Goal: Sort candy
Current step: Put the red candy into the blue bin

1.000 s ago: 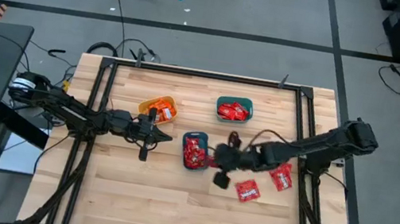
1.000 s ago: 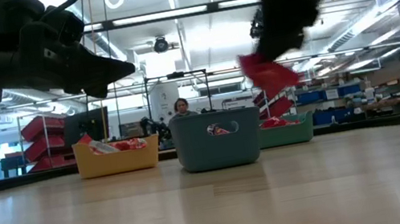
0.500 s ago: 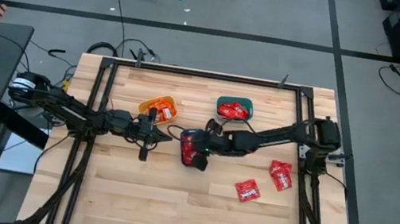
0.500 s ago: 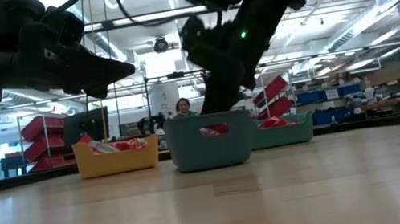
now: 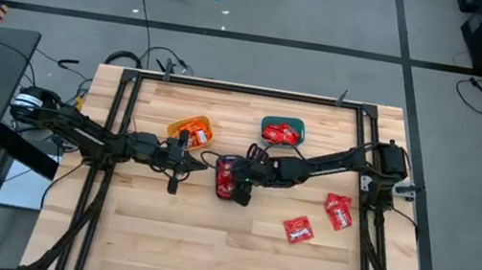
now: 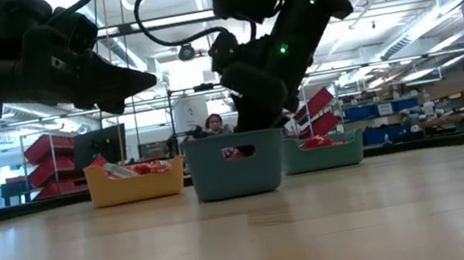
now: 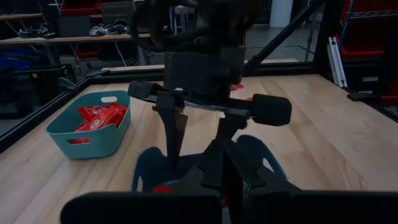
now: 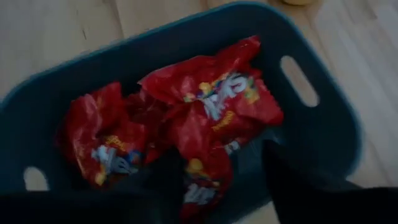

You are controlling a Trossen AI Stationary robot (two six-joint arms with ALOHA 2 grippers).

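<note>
My right gripper stands open over the blue bin, its fingers reaching down inside. Red candy packets with white marks lie heaped on the bin's floor, and one of them lies between and below the fingertips. Two more red packets lie flat on the table toward the right. My left gripper hovers shut and empty left of the blue bin, just in front of the yellow bin.
A teal bin holding red candy stands behind the blue one, and the yellow bin holds orange-and-white packets. Black frame rails run along the table's left, right and far edges. Bare wood spans the near half.
My right gripper has swung from the table's right part toward the left, to over the blue bin, and gone down into it. The red packet that hung below it no longer hangs there. The blue bin has slid a little toward the table's left.
</note>
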